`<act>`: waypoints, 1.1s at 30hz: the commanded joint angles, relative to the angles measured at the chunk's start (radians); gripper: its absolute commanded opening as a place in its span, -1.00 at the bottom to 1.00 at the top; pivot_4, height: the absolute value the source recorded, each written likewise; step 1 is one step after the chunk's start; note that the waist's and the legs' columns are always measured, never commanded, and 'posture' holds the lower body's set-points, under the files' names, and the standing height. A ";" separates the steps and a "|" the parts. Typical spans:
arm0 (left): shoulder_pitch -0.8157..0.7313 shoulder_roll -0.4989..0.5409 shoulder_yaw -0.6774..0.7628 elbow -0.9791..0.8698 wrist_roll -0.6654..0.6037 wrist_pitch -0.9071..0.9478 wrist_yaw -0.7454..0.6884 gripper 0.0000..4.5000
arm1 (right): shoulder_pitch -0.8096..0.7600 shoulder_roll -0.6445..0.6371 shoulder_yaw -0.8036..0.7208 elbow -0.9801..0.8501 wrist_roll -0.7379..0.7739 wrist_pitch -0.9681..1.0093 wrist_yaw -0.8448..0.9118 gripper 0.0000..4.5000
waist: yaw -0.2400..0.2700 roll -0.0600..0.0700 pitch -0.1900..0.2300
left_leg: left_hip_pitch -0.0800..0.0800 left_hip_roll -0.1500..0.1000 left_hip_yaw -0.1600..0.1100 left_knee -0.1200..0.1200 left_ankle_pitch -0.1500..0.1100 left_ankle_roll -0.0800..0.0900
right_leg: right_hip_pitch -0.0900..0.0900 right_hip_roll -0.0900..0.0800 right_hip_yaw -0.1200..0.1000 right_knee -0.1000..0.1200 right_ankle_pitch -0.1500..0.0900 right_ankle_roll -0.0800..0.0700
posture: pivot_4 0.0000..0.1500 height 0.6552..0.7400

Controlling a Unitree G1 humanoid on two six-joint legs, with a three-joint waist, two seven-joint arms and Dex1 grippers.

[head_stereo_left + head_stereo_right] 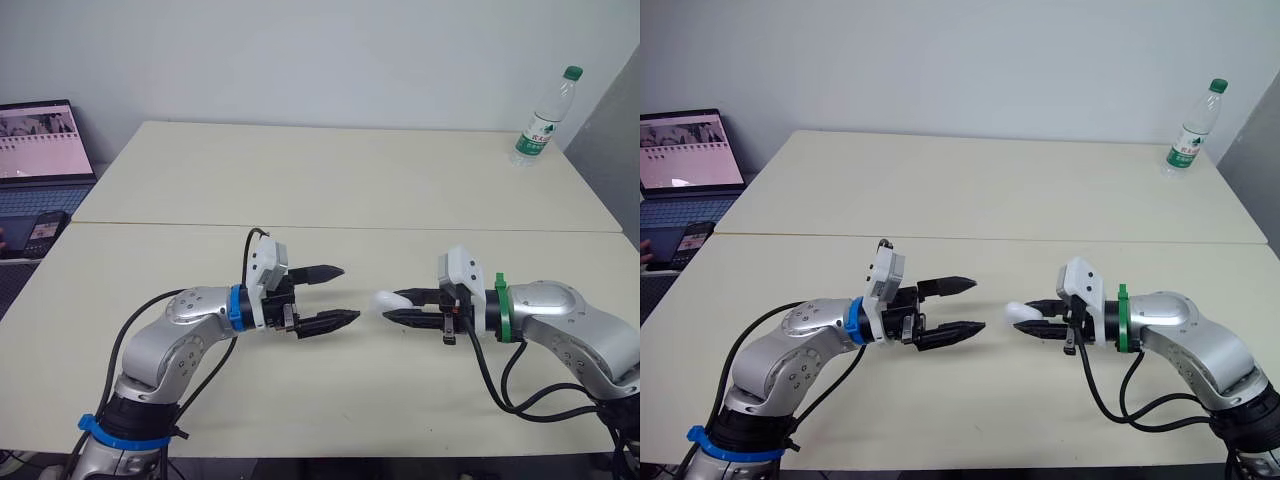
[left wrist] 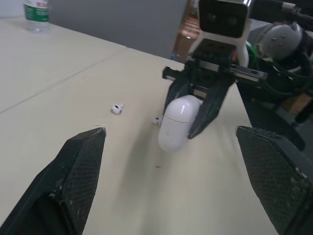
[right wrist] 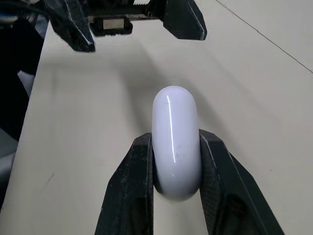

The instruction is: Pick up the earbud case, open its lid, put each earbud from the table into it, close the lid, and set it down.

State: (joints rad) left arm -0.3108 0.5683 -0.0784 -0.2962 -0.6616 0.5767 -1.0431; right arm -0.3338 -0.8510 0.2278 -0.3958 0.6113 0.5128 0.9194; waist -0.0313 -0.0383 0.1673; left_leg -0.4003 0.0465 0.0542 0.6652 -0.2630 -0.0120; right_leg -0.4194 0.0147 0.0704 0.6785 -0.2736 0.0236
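My right gripper (image 1: 398,306) is shut on the white earbud case (image 1: 386,301), holding it above the table with its lid closed and its free end pointing toward my left gripper. The case (image 3: 175,137) sits squeezed between both black fingers (image 3: 131,191). My left gripper (image 1: 335,295) hovers open a short way to the case's left, facing it, with nothing between its fingers. Two small white earbuds lie on the table near the right gripper: one earbud (image 2: 116,108) and a second earbud (image 2: 156,120) beside the case (image 2: 177,122).
A clear water bottle (image 1: 545,117) with a green cap stands at the far right corner of the cream table (image 1: 330,190). A laptop (image 1: 42,150) and a phone (image 1: 42,231) sit off the table's left side. A seam crosses the tabletop behind the grippers.
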 commanded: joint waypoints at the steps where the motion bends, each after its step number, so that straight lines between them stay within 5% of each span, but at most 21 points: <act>1: -0.061 -0.001 -0.010 0.021 0.001 -0.018 -0.044 0.98 | -0.033 0.016 -0.006 0.003 -0.044 -0.042 0.059 -0.64 | 0.000 0.000 0.000 | 0.000 0.000 0.000 0.000 0.000 0.000 | 0.000 0.000 0.000 0.000 0.000 0.000 | 1.00 0.91; 24: -0.114 -0.033 -0.067 0.112 0.054 -0.058 -0.126 0.98 | -0.100 0.090 -0.016 -0.004 -0.158 -0.074 0.164 -0.64 | 0.000 0.000 0.000 | 0.000 0.000 0.000 0.000 0.000 0.000 | 0.000 0.000 0.000 0.001 0.002 -0.003 | 1.00 0.91; 27: -0.114 -0.035 -0.065 0.114 0.053 -0.061 -0.129 0.73 | -0.104 0.097 -0.017 -0.006 -0.163 -0.073 0.168 -0.64 | 0.000 0.000 0.000 | 0.000 0.000 0.000 0.000 0.000 0.000 | 0.000 0.000 0.000 0.001 0.002 -0.003 | 1.00 0.91; 31: -0.115 -0.037 -0.074 0.116 0.068 -0.071 -0.133 0.15 | -0.112 0.103 -0.017 -0.012 -0.165 -0.070 0.171 -0.64 | 0.000 0.000 0.000 | 0.000 0.000 0.000 0.001 0.000 0.000 | 0.000 0.000 0.000 0.001 0.002 -0.003 | 1.00 0.91; 33: -0.117 -0.037 -0.083 0.117 0.077 -0.077 -0.138 0.15 | -0.116 0.104 -0.015 -0.019 -0.169 -0.069 0.174 -0.64 | 0.000 0.000 0.000 | 0.000 0.000 -0.001 0.001 0.000 0.000 | 0.000 0.000 0.000 0.001 0.002 -0.003 | 1.00 0.91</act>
State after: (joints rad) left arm -0.4076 0.5389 -0.1531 -0.1623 -0.5898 0.5184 -1.1699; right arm -0.4259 -0.7471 0.2297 -0.3728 0.4487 0.4626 1.0851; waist -0.0313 -0.0384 0.1675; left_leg -0.4004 0.0463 0.0536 0.6658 -0.2630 -0.0120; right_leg -0.4196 0.0150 0.0702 0.6800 -0.2718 0.0205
